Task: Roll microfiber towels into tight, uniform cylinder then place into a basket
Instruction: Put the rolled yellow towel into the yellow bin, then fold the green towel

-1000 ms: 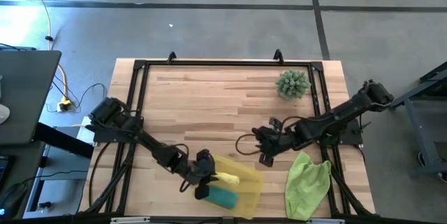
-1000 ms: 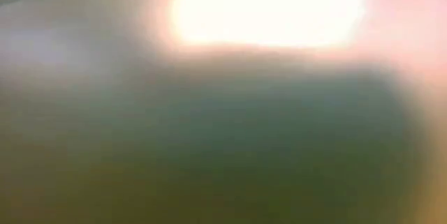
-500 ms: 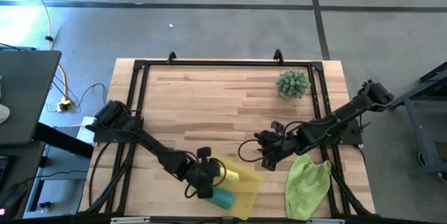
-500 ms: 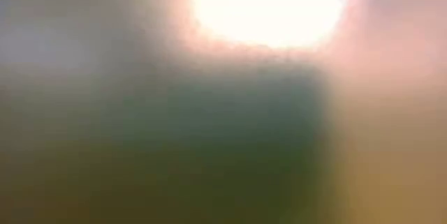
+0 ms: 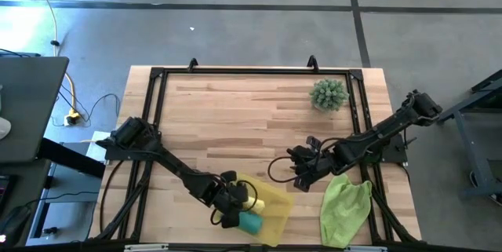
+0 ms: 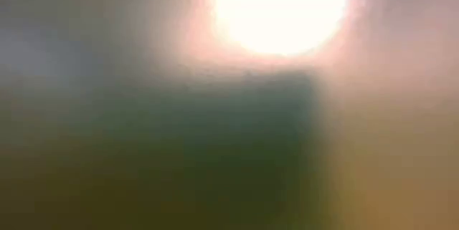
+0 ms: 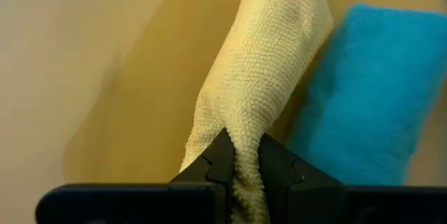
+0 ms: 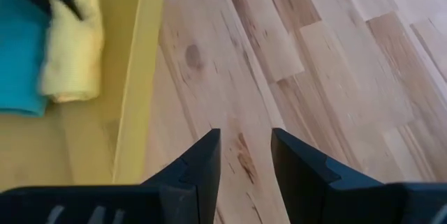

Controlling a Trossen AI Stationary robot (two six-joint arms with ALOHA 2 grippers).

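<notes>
Yellow towel (image 7: 265, 77) (rolled, beside teal towel (image 7: 363, 91)) pinched in left fingers (image 7: 223, 160); right fingers (image 8: 204, 160) parted, empty.

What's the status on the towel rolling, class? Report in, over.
Left hand shut on rolled yellow towel, inside basket beside teal towel. Right hand open, empty, over table. Green towel unrolled. Nothing blocking.

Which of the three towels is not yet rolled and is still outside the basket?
The lime green towel: it lies loose on the table, while the yellow towel and teal towel sit rolled in the basket.
</notes>
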